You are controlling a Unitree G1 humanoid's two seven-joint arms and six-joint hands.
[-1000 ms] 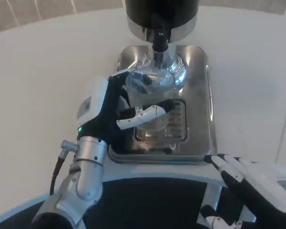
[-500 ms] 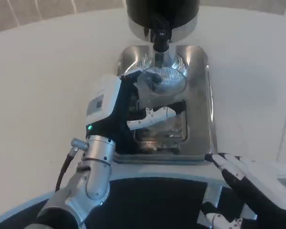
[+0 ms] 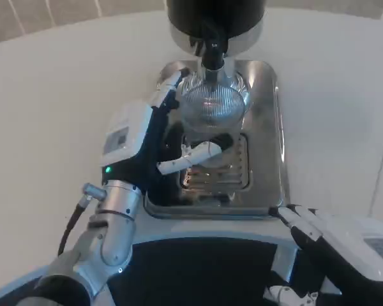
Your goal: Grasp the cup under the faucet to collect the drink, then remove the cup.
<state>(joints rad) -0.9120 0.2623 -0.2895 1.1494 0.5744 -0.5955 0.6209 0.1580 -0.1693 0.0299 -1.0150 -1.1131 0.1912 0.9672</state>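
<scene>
- Near, bottom right: right hand (image 3: 332,239) low at table edge, off the tray, fingers stretched out toward the tray's near right corner, nothing in them; lower part cut by frame edge.
- Near left: silver left forearm (image 3: 112,233) rising from bottom left, green light at wrist.
- Mid: left hand (image 3: 154,141) opening around clear cup (image 3: 210,118), thumb (image 3: 190,157) across the cup's near side, other fingers (image 3: 168,88) spread at its far-left side; letting go of the cup.
- Cup upright over steel drip tray (image 3: 268,134), above the slotted grate (image 3: 233,169), rim just below black faucet (image 3: 212,52); whether base touches grate cannot tell.
- Liquid level in cup cannot tell, glass too reflective.
- Far: black dispenser body (image 3: 216,16) at top, faucet hanging from its front.
- White table (image 3: 57,95) all around tray.
</scene>
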